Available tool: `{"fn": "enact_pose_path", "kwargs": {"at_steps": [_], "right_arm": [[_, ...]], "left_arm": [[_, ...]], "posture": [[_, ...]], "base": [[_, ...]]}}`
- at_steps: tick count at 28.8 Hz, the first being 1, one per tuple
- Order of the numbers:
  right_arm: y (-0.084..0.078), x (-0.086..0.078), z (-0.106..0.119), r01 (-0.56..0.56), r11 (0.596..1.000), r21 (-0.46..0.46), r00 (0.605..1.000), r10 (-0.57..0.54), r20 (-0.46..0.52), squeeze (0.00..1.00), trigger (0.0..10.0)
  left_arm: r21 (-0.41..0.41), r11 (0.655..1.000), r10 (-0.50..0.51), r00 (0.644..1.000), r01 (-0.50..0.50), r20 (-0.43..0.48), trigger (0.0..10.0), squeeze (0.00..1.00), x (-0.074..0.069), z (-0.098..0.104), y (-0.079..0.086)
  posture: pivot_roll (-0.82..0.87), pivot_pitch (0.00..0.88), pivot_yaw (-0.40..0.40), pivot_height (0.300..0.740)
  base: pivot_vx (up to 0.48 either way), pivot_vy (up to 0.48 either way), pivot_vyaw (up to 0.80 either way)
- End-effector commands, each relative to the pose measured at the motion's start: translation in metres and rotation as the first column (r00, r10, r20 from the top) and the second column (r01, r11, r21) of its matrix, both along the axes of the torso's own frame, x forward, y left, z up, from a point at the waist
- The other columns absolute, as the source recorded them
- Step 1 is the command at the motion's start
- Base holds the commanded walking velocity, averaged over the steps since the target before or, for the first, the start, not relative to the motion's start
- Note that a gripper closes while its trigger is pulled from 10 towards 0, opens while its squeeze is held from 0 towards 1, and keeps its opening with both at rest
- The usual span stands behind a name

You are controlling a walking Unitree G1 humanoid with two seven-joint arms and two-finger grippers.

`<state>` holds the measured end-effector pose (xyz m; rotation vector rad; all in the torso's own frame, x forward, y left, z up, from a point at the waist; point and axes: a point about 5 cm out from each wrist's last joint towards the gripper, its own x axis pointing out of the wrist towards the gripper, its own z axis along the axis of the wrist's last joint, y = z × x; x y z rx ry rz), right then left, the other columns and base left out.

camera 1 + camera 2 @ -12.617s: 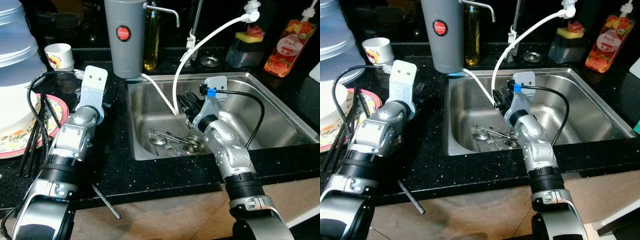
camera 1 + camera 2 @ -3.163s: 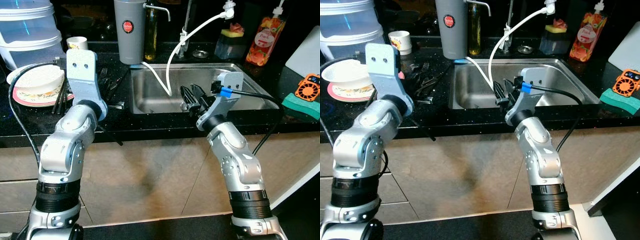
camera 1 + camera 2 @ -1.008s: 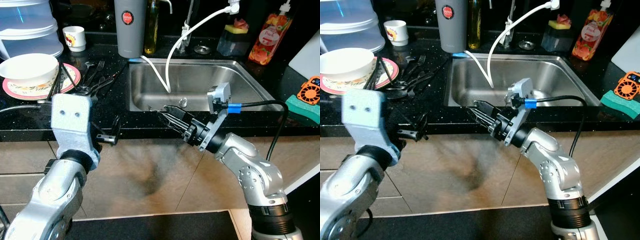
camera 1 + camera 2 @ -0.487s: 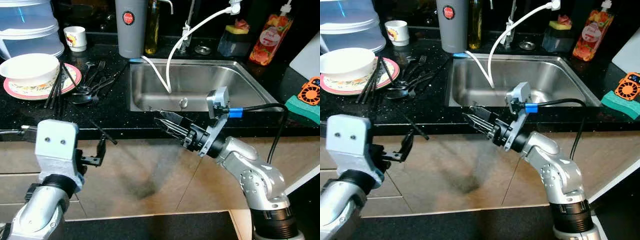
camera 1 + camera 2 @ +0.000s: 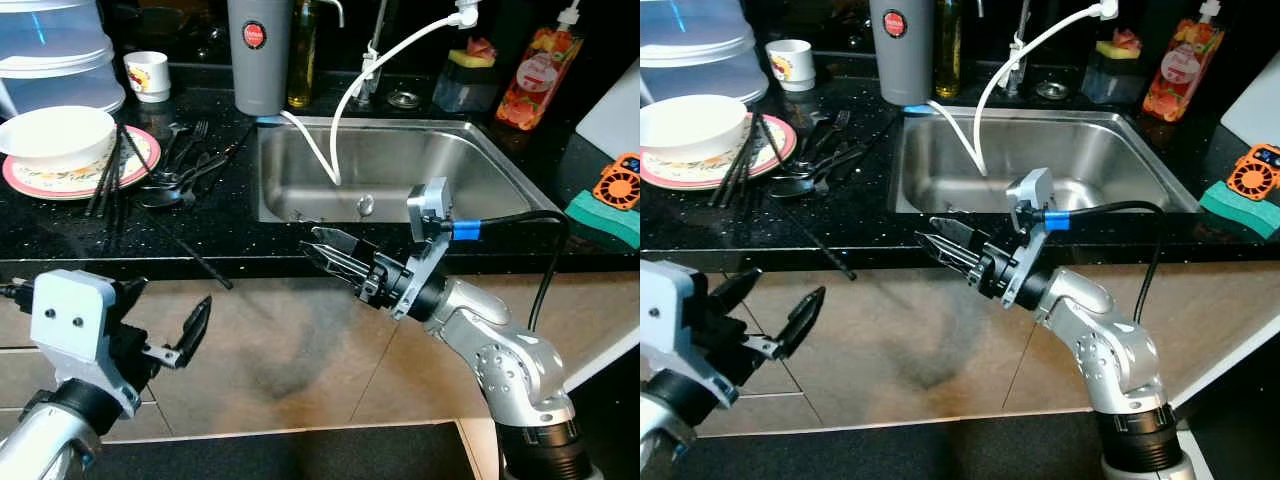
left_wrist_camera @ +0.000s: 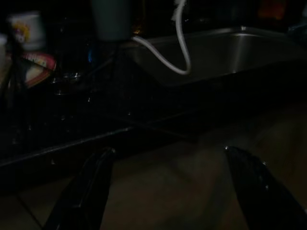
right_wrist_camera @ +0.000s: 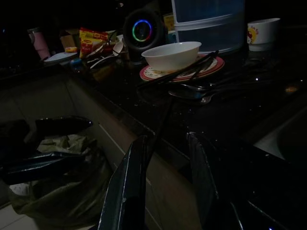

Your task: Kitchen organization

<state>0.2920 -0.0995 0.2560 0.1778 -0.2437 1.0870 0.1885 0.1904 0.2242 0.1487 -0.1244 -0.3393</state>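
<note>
**Home kitchen, sink side**

Black speckled bench [image 5: 250, 235] with a stainless sink [image 5: 470, 180] set into it; white hose [image 5: 345, 95] hangs into the basin. Behind the sink: grey thermos jug [image 5: 259, 50], oil bottle [image 5: 301, 60], red dish-soap pouch [image 5: 531, 70], sponge holder [image 5: 468, 80]. Left of the sink: white bowl [image 5: 55, 135] on a patterned plate [image 5: 140, 160], black chopsticks [image 5: 105, 180], loose spoons and forks [image 5: 185, 165], small cup [image 5: 147, 75], stacked plastic containers [image 5: 60, 50]. Tan cabinet fronts [image 5: 290, 350] below.
</note>
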Motion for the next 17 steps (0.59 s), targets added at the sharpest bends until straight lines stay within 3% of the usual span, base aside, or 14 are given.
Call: {"fn": "enact_pose_path", "kwargs": {"at_steps": [1,2,4,7,13,17], "right_arm": [[-0.001,-0.003,0.0,-0.006,1.0,-0.001,1.0,0.006,-0.001,0.0,10.0],[-0.001,-0.003,0.0,-0.006,1.0,-0.001,1.0,0.006,-0.001,0.0,10.0],[0.0,-0.004,0.0,-0.008,1.0,0.001,1.0,0.008,-0.003,0.0,10.0],[0.002,-0.003,0.0,-0.01,1.0,0.004,1.0,0.01,-0.005,0.0,10.0],[0.003,-0.003,0.0,-0.012,1.0,0.009,1.0,0.012,-0.006,0.0,10.0],[0.005,-0.003,0.0,-0.018,1.0,0.013,1.0,0.018,-0.008,0.0,10.0]], "left_arm": [[0.112,0.994,-0.001,1.0,0.002,-0.001,10.0,0.0,0.0,-0.004,0.005],[0.112,0.994,-0.001,1.0,0.002,-0.001,10.0,0.0,0.0,-0.004,0.005],[0.294,0.954,0.053,0.998,-0.059,0.027,10.0,0.0,0.004,-0.008,0.012],[0.394,0.901,0.165,0.983,-0.182,0.077,10.0,0.0,0.009,-0.009,0.021],[0.4,0.877,0.244,0.964,-0.265,0.103,10.0,0.0,0.013,-0.008,0.025],[0.474,0.852,0.165,0.973,-0.222,0.159,10.0,0.0,0.016,-0.01,0.01]], "posture": [[-0.02,0.141,-0.07,0.74],[-0.02,0.141,-0.07,0.74],[-0.02,0.144,-0.071,0.74],[-0.02,0.144,-0.071,0.74],[-0.02,0.146,-0.072,0.74],[-0.02,0.143,-0.073,0.74]], "base": [[0.0,0.0,0.0],[0.0,0.0,0.0],[0.0,0.0,0.0],[0.0,0.0,0.0],[0.0,0.0,0.0],[0.0,0.0,0.0]]}}
